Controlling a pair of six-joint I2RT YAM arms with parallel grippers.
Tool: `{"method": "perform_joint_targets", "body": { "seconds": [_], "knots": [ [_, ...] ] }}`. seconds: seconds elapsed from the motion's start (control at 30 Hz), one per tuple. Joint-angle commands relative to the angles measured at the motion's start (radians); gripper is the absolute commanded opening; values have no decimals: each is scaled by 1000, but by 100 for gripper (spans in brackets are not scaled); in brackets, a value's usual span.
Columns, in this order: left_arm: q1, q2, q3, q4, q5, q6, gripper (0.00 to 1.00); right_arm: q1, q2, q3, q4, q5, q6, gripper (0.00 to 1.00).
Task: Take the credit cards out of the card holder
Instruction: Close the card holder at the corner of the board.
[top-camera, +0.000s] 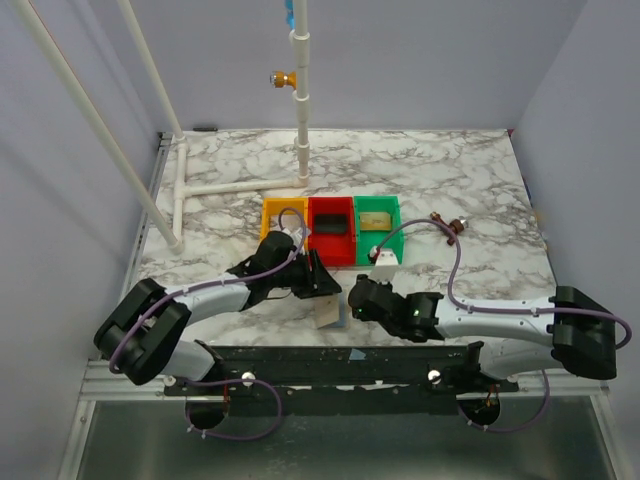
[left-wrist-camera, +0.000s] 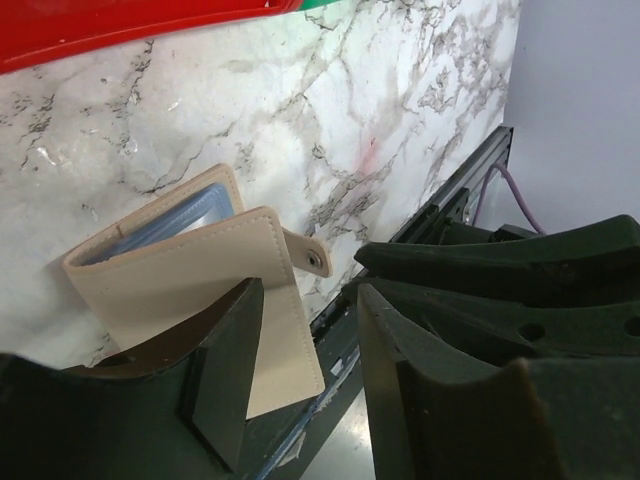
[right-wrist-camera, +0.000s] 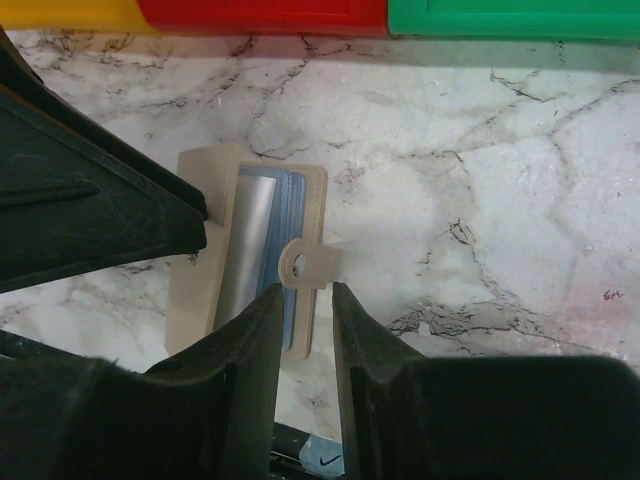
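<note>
The tan card holder (right-wrist-camera: 195, 250) lies on the marble near the front edge, partly open, showing its blue lining and a grey card (right-wrist-camera: 245, 250) inside. Its snap tab (right-wrist-camera: 305, 265) sits just past the tips of my right gripper (right-wrist-camera: 306, 292), whose jaws stand slightly apart with nothing pinched. My left gripper (left-wrist-camera: 312, 290) is open, and the card holder's outer flap (left-wrist-camera: 170, 290) lies beside its left finger (left-wrist-camera: 225, 370). From above, both grippers (top-camera: 318, 280) (top-camera: 352, 293) meet over the card holder (top-camera: 328, 314). A black card (top-camera: 332, 227) lies in the red tray (top-camera: 331, 252), and a tan one (top-camera: 372, 221) in the green tray (top-camera: 391, 240).
Yellow (top-camera: 270, 212), red and green trays stand in a row just beyond the grippers. The small white block (top-camera: 386, 258) in front of the green tray is part of my right gripper. A white pipe frame (top-camera: 240, 187) lies at the back left. The table's dark front rail (top-camera: 340, 362) runs just in front of the card holder.
</note>
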Motion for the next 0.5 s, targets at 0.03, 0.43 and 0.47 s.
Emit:
{"method": "perform_joint_targets", "body": {
  "seconds": [0.03,0.43,0.47],
  "knots": [
    [-14,49,39,42,19,26,43,-3,-39,-14,-49,70,32,30],
    [-35,94,84,-35,-59,136,7,-6,-28,-26,-57,59,54,26],
    [-39,88,88,-42,-65,145,4,-6,-30,-27,-57,59,54,26]
  ]
}}
